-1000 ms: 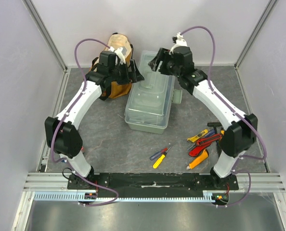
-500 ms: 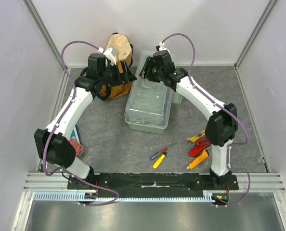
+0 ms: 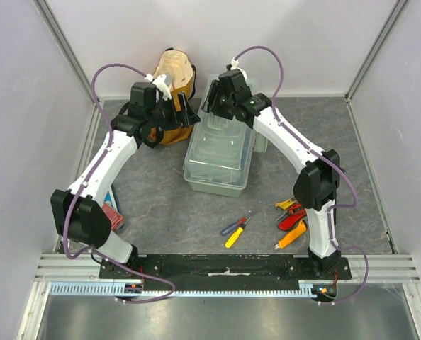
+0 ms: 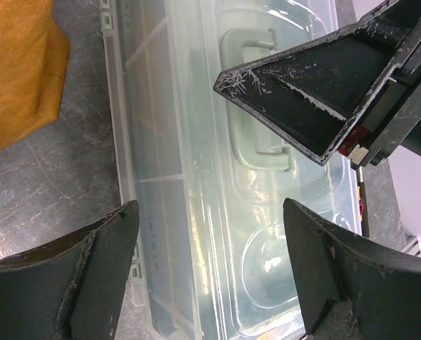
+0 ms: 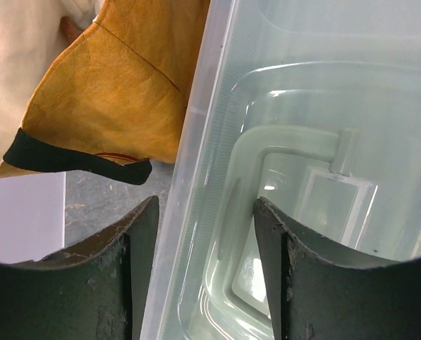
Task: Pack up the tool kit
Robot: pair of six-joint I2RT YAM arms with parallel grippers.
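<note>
A robotics lab cell (boxed in): aluminium framing [image 3: 67, 49], plain white wall panels [image 3: 217, 35], grey tabletop [image 3: 168, 205].

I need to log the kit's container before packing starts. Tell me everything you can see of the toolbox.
The toolbox is a long, pale grey-green plastic case with a clear lid, shut, and a flat grey-green handle recessed in its top. Dividers show through the lid; no tools show inside. It rests flat on the table, far middle, slightly angled. The left gripper and right gripper hover open over its far end; contact is unclear.
</note>
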